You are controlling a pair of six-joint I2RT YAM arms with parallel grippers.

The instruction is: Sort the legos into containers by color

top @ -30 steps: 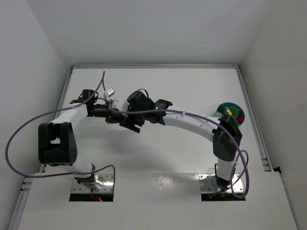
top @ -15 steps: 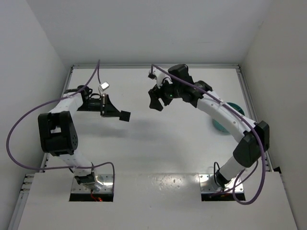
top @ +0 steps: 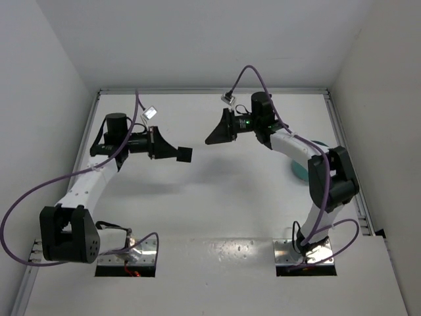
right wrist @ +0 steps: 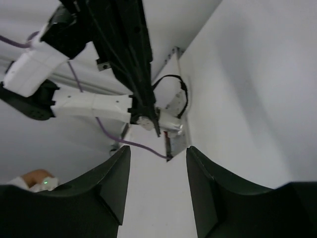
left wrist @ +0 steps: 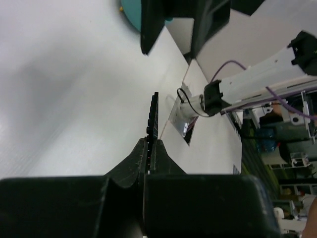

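My left gripper is shut on the flat black square and holds it in the air over the table's left middle. In the left wrist view the square shows edge-on between my shut left gripper. My right gripper is open and empty, raised and facing the left gripper across a gap. It is open in its own view. The teal dish sits at the right, mostly hidden behind the right arm; its edge shows in the left wrist view. No other bricks are visible, save a bit of a yellow one by the teal dish.
A raised rail borders the white table at the far edge. Purple cables loop from both arms. The left arm's gripper fills the top of the right wrist view. The right gripper shows at the top of the left wrist view.
A second ago the two grippers were close together left of centre. They have drawn apart: the right gripper swung to the far middle, the left kept the black square and shifted right.
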